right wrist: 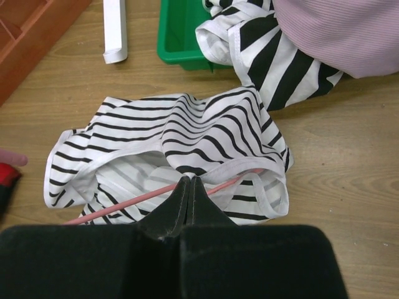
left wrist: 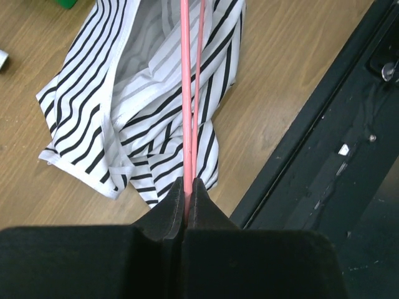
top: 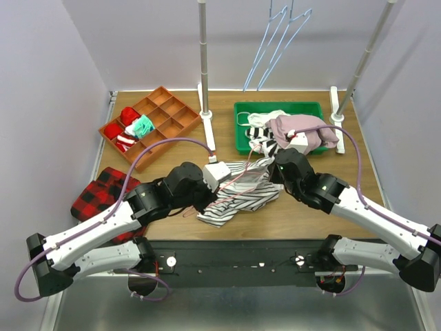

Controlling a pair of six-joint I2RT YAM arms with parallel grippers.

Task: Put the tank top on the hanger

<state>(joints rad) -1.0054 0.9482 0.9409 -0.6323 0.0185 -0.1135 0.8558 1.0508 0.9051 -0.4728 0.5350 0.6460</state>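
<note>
The tank top [top: 238, 200] hangs bunched over the table [top: 296, 221] between the arms. The hanger [left wrist: 186, 93] pokes partly into it, but I think the straps are not on yet. The left gripper [left wrist: 187, 183] is squeezed tight on the hanger wire. The right gripper [right wrist: 189, 182] is closed too and seems to pinch the top's edge. A green bin [top: 275, 105] of clothes sits just behind, not blocking.

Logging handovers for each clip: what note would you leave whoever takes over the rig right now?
Left gripper: jaws shut on the hanger wire.
Right gripper: jaws shut at the tank top hem, where the wire crosses.
Tank top hangs crumpled over the table, wire partly inside its opening.
Done: both grasped.
To do: get the straps onto the hanger's shoulders and straighten the cloth.
</note>
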